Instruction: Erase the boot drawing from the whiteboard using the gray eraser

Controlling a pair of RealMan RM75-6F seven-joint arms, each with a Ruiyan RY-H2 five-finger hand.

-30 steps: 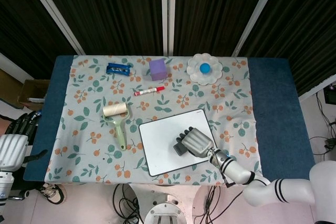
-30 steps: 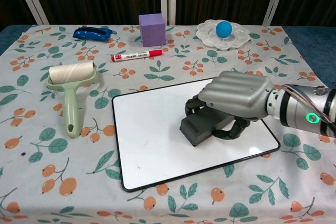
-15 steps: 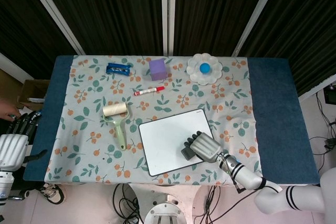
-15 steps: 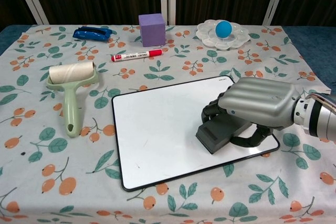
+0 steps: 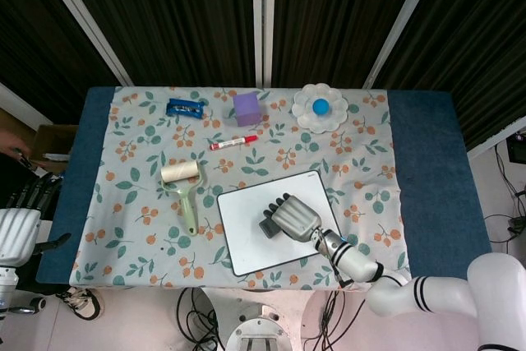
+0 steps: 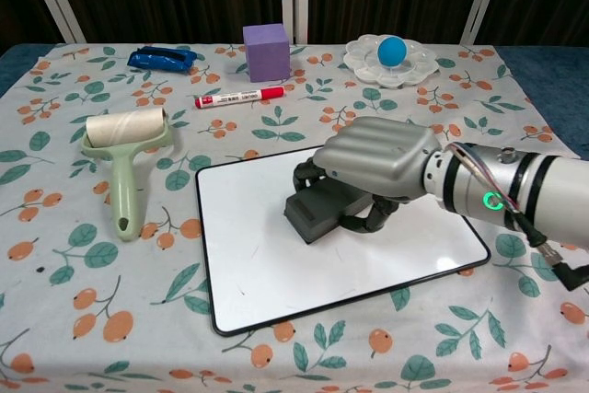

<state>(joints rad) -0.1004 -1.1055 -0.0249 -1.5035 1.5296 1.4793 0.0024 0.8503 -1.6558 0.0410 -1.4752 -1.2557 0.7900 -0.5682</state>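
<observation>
Right hand (image 6: 373,165) gripping dark gray block eraser (image 6: 317,212), eraser flat on white rectangular whiteboard (image 6: 248,255) at frame centre, left hand (image 5: 18,223) at left edge, finger state indeterminate

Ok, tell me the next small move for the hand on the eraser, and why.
Probably lift the gray eraser off the whiteboard and set it down beside it. The right hand grips the eraser on the board, and the white surface around it shows no boot drawing, only faint specks, so more wiping seems unneeded. The patch under the eraser is hidden.
</observation>
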